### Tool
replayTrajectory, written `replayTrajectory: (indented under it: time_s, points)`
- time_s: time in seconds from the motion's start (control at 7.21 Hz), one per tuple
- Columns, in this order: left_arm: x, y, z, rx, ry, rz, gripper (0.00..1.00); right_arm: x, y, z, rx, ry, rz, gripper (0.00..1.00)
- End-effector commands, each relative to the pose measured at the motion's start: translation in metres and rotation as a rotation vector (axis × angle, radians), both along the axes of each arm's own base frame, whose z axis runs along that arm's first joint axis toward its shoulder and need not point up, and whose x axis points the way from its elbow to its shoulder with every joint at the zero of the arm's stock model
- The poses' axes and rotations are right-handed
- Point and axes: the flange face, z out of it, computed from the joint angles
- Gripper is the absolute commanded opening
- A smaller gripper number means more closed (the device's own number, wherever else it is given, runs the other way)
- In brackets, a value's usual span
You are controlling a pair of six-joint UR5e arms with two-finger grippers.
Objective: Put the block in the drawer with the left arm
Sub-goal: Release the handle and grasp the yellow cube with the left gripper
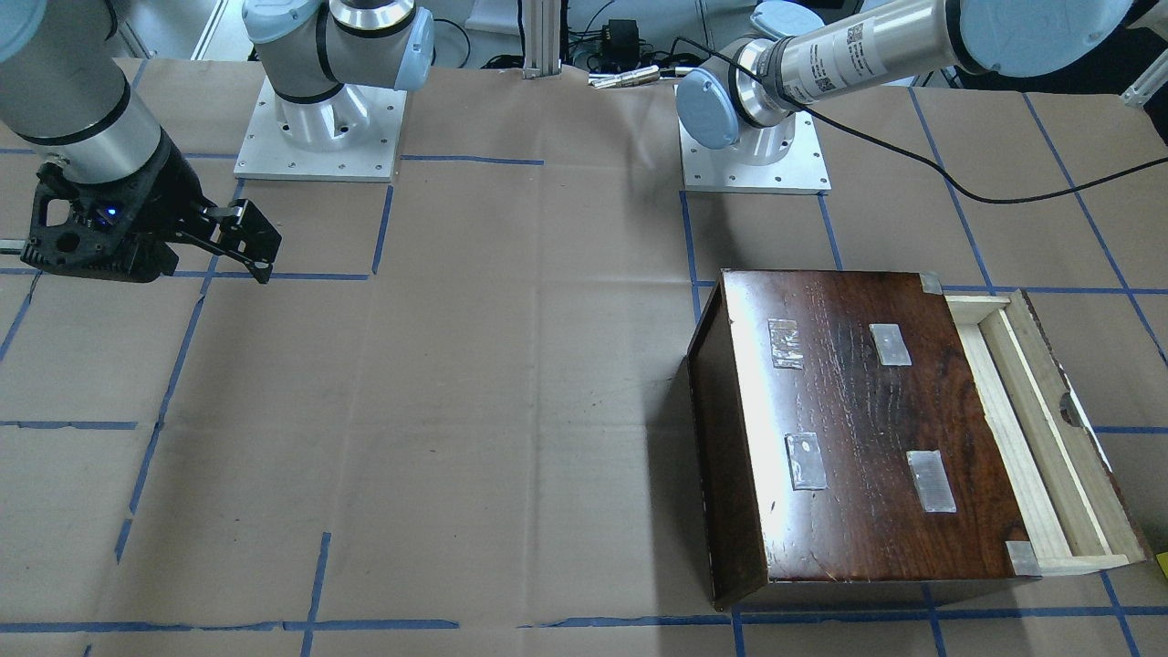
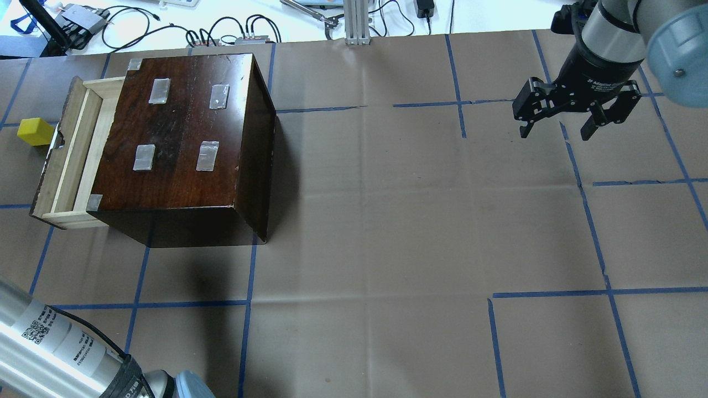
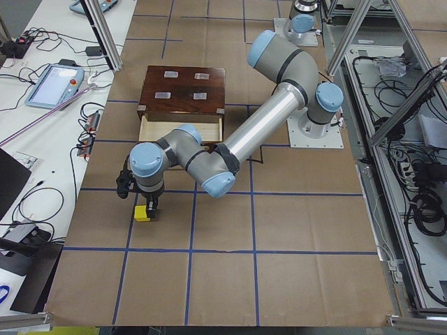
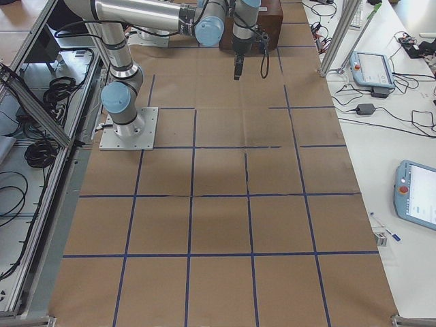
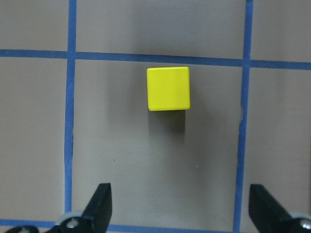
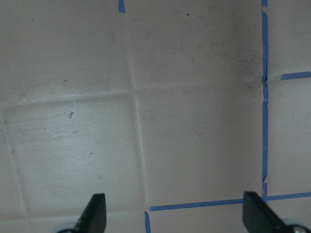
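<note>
The yellow block (image 5: 168,89) lies on the brown paper some way in front of the drawer; it also shows in the overhead view (image 2: 36,131) and the exterior left view (image 3: 142,213). My left gripper (image 5: 183,209) is open and empty and hangs well above the block, with the block ahead of its fingertips (image 5: 102,201). The drawer (image 2: 66,160) is pulled out of the dark cabinet (image 2: 182,127), and its pale wooden tray shows nothing in it. My right gripper (image 2: 555,132) is open and empty, far from the cabinet above bare paper.
The table is covered in brown paper with a blue tape grid. The two arm bases (image 1: 319,119) (image 1: 753,137) stand on the robot's side. Cables and an aluminium post (image 2: 357,22) lie along the far edge. Teach pendants (image 3: 54,84) rest on side tables.
</note>
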Motion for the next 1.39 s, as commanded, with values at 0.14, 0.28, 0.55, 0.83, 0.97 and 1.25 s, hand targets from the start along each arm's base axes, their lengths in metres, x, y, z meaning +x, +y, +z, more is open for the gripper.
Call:
replayTrajectory:
  time_s: [0.14, 0.28, 0.55, 0.83, 0.97, 1.25]
  points:
    - [0.020, -0.029, -0.024, 0.003, 0.002, -0.044, 0.99, 0.000, 0.000, 0.000, 0.002, 0.000, 0.000, 1.00]
    - [0.018, -0.039, -0.038, 0.010, 0.014, -0.054, 0.99, 0.000, 0.000, 0.000, 0.000, 0.000, 0.000, 1.00]
    - [0.010, -0.047, -0.055, 0.024, 0.026, -0.066, 0.99, 0.000, 0.000, 0.000, 0.000, 0.000, 0.000, 1.00]
    - [0.008, -0.050, -0.071, 0.035, 0.043, -0.069, 0.99, 0.000, 0.000, 0.000, 0.000, 0.000, 0.000, 1.00]
    - [0.008, -0.052, -0.085, 0.045, 0.053, -0.069, 0.99, 0.000, 0.000, 0.000, 0.000, 0.000, 0.000, 1.00]
    - [0.011, -0.054, -0.114, 0.063, 0.068, -0.066, 0.99, 0.000, 0.000, 0.000, 0.000, 0.000, 0.000, 1.00]
